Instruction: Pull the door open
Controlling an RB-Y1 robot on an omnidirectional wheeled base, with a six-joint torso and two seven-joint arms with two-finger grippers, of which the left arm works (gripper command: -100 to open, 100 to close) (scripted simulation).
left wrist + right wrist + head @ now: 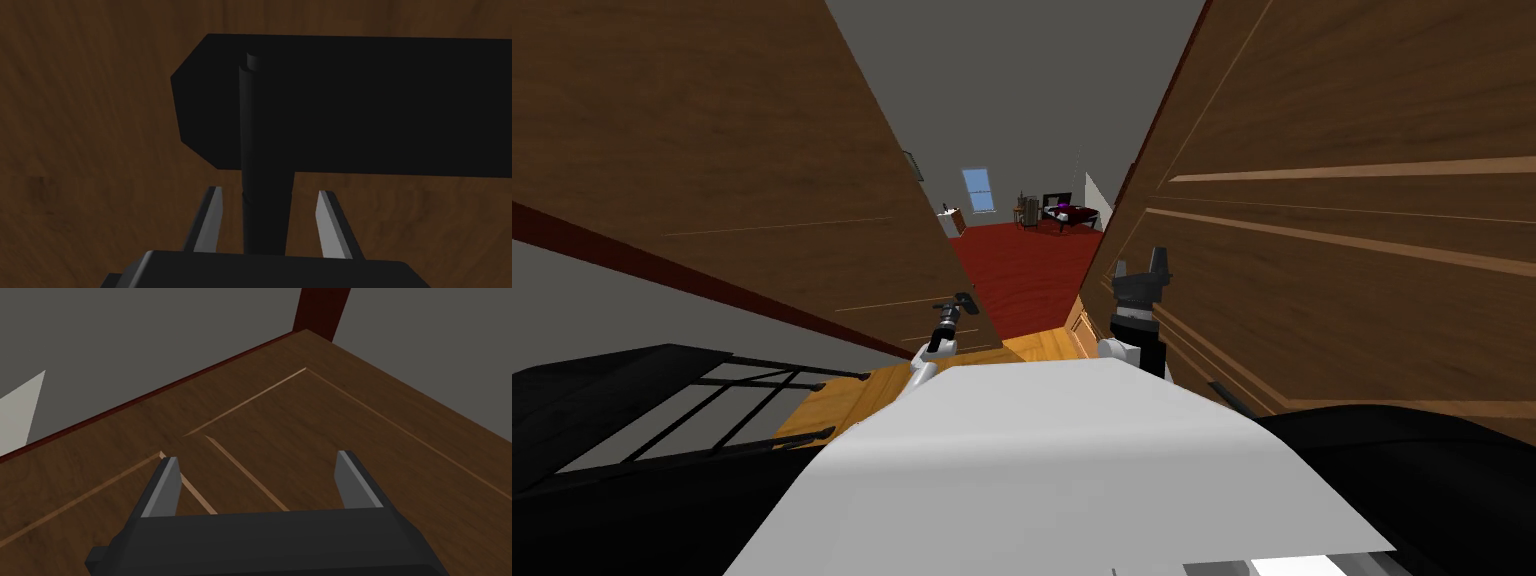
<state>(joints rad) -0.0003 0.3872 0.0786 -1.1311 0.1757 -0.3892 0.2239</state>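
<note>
At door (712, 150), left gripper (268, 191) jaws narrow around dark handle (350, 100) stem, seemingly not pinching; close firmly, pull along hinge arc. Right gripper (257, 457) jaws wide.

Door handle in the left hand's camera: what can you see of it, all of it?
The door handle is plain black; its material does not show. A broad flat bar with a cut-corner end lies across the brown wood-grain door. A round stem runs from the bar down between the fingers of the left gripper. They flank the stem with a narrow gap on each side and do not press it.
</note>
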